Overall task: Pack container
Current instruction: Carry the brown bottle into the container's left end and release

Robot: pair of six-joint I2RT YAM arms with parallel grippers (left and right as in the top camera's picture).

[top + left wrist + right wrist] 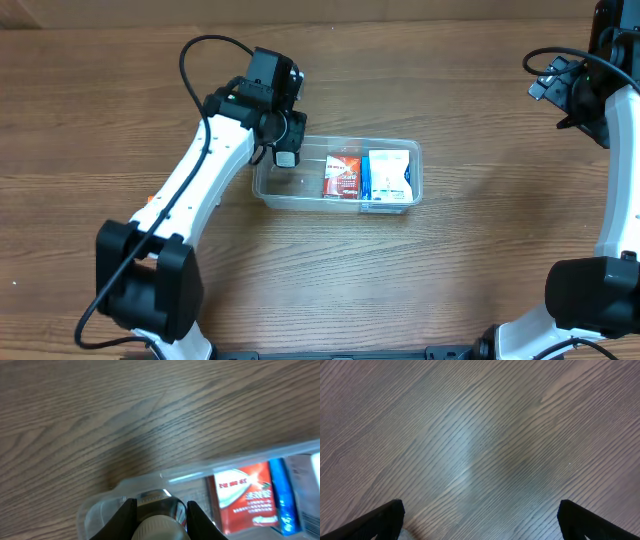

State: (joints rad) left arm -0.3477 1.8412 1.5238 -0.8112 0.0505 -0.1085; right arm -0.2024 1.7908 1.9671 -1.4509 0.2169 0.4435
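- Wood-grain table [480, 250] throughout; bare boards alone under the right hand [558, 85], parked well apart from the work.
- Clear container [415, 152] directly beneath the left hand [285, 150]. Red box [343, 174] and white and blue box [390, 177] already lying inside, side by side, beyond the fingertips; end nearest the hand unfilled.
- Left hand [157, 510] narrow, clamped on a pale round item [159, 527] with a shiny top, held low over that unfilled end. What it is exactly: cannot tell.
- Right hand [480, 505] spread wide, holding nothing.
- Step in hand, by judgement: placing a third piece. Two in, one about to go.
- Next move probably calls for lowering past the rim, keeping clear of the red box just beside the hand, then letting go only once the item is on the floor of the container.
- Overhead view gives the whole layout and both arms, but hides the grip under the wrist. Left wrist view shows the grip and the container [250, 460] rim close up, nothing of the other arm. Right wrist view adds only bare table.
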